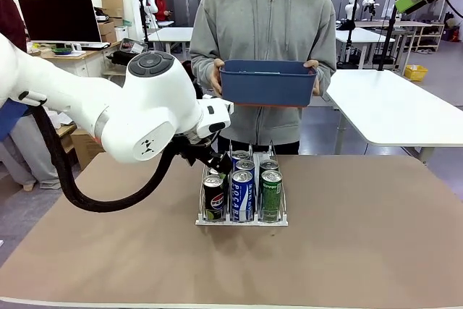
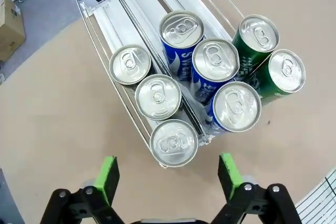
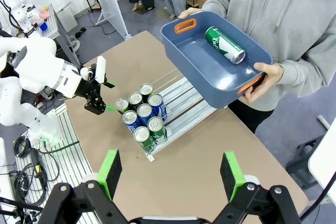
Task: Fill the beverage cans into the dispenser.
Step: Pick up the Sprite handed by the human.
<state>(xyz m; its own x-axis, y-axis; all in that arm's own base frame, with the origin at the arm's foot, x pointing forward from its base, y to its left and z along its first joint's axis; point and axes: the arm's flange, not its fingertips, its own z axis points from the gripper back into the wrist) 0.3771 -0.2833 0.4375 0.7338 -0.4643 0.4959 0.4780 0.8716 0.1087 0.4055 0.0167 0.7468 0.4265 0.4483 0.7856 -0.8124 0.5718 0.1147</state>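
Front view: dispenser [image 1: 242,220] in the middle of the table [image 1: 362,251], three lanes stocked with beverage cans [image 1: 241,193], black left, blue middle, green right; left arm [image 1: 148,117] reaching down at the left lane; blue tub [image 1: 268,83] held by a person [image 1: 264,27] at the far side. Left wrist view: eight silver tops below, three, three and two; left gripper [image 2: 168,177] spread wide just short of the nearest can [image 2: 174,142] of the black lane. Grips nothing, touches nothing. Right wrist view: right gripper [image 3: 170,174] high above the table, likewise wide and empty; one green can [image 3: 224,44] lying loose in the tub. Probably full, so weighty for its size; stiff yet thin-walled, smooth, apt to slip and roll. Best pinched across the round body at mid-length, firmly, without denting.
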